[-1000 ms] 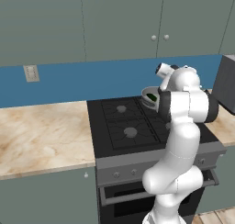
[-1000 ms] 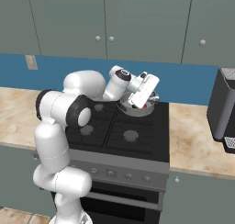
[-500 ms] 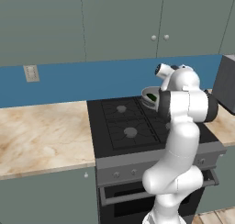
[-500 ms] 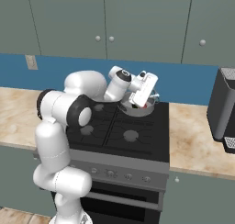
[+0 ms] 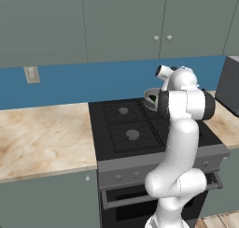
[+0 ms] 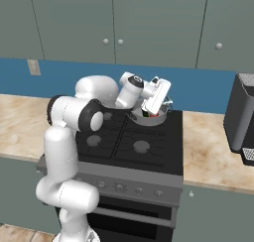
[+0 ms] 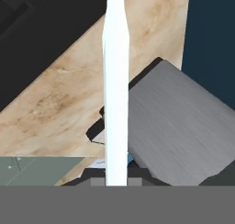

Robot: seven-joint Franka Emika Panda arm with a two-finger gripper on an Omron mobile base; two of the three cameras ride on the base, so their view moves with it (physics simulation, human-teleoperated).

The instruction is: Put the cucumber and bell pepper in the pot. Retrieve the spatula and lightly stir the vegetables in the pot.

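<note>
The arm has shifted a little since earlier: claw point(image 6: 151, 110) stays clamped on the spatula point(image 7: 114, 81) over the pot point(image 6: 159, 118) on the stove; its long axis runs straight out along the fingers.

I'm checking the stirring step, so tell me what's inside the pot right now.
In the pot, red and dark green show: the bell pepper and the cucumber. The pincer covers the rest, so the tip of the spatula cannot be seen.
</note>
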